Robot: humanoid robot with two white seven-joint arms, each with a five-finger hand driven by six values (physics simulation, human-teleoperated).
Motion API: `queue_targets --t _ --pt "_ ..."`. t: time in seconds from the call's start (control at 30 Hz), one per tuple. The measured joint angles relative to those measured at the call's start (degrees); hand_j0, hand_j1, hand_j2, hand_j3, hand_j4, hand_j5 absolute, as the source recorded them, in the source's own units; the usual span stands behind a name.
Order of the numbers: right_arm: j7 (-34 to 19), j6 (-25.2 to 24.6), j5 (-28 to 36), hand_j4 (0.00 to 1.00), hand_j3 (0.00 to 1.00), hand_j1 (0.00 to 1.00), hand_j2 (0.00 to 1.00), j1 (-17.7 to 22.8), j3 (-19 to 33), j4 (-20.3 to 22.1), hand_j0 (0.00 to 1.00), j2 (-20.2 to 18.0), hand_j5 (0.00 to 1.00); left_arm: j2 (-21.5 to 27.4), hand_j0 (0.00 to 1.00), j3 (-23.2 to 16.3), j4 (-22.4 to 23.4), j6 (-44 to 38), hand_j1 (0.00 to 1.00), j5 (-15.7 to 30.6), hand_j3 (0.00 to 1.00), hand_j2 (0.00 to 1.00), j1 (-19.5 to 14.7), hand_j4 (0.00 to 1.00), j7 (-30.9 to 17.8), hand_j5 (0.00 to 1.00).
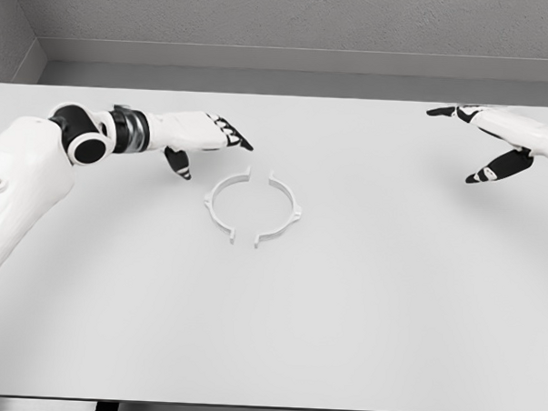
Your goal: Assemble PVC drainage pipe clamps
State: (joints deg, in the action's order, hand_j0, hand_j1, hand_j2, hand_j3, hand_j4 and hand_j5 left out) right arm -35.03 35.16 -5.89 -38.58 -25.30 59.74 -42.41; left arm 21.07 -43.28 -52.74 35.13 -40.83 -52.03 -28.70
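Here, a broad, smooth white rectangular tabletop (360, 328) fills most of the head view, matte and evenly lit, with a thin dark edge along its near side. Behind it rises a grey wall (291, 20) with a fine, speckled plaster-like texture, and a pale band runs along its base; a second grey wall closes the room at the far left corner.

Near the middle of the table, slightly left, lie two thin white plastic half-ring clamp pieces. The left half-ring (221, 206) and the right half-ring (283, 210) face each other with their open sides inward, together outlining a circle, but small gaps remain between their ends at the top and at the bottom. Each piece is a slender curved band with short flat tabs at its tips, lying flat on the surface.

The left hand (209, 134), glossy white with black fingertips and a black-and-silver wrist joint, hovers just up and left of the rings, near the left half but not touching it. Its fingers are stretched forward and loosely spread, thumb hanging downward, holding nothing.

The right hand (500, 143) shows at the far right edge, well apart from the rings. Its fingers are extended and splayed, thumb angled down toward the table, holding nothing.
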Motion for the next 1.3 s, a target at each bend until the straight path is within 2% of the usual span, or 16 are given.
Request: queue_targets --t 0.47,0.6,0.83,1.07,1.17,1.3 --pt "0.00 0.00 0.02 1.00 1.00 1.00 1.00 0.00 0.04 0.25 1.00 0.06 1.00 -3.11 1.00 -0.78 0.46 0.00 1.00 -3.67 1.00 1.00 0.53 1.00 0.16 1.00" --pt "0.00 0.00 0.01 1.00 1.00 1.00 1.00 0.00 0.04 0.35 1.00 0.01 1.00 -2.65 1.00 -0.92 0.06 -0.01 1.00 -3.06 1.00 1.00 -0.35 1.00 0.06 1.00" --pt "0.00 0.00 0.01 1.00 1.00 1.00 1.00 0.17 0.05 0.78 1.00 -0.07 1.00 0.31 1.00 -0.73 -1.42 0.01 1.00 1.84 1.00 1.00 0.35 1.00 -0.22 1.00" --pt "0.00 -0.01 0.02 1.00 1.00 1.00 1.00 0.18 0.04 1.32 1.00 -0.55 1.00 0.42 1.00 -0.83 -1.95 0.00 1.00 2.57 1.00 1.00 0.53 1.00 -0.31 1.00" --pt "0.00 0.01 -0.15 1.00 1.00 1.00 1.00 1.41 0.05 1.49 1.00 -0.81 1.00 0.30 1.00 -0.98 -1.99 0.01 1.00 2.60 1.00 1.00 1.14 1.00 -0.30 1.00" --pt "0.00 0.01 -0.20 1.00 1.00 1.00 1.00 2.11 0.13 3.20 1.00 -2.78 1.00 -0.02 1.00 -1.14 -2.04 0.01 1.00 2.64 1.00 1.00 1.32 1.00 -0.32 1.00"
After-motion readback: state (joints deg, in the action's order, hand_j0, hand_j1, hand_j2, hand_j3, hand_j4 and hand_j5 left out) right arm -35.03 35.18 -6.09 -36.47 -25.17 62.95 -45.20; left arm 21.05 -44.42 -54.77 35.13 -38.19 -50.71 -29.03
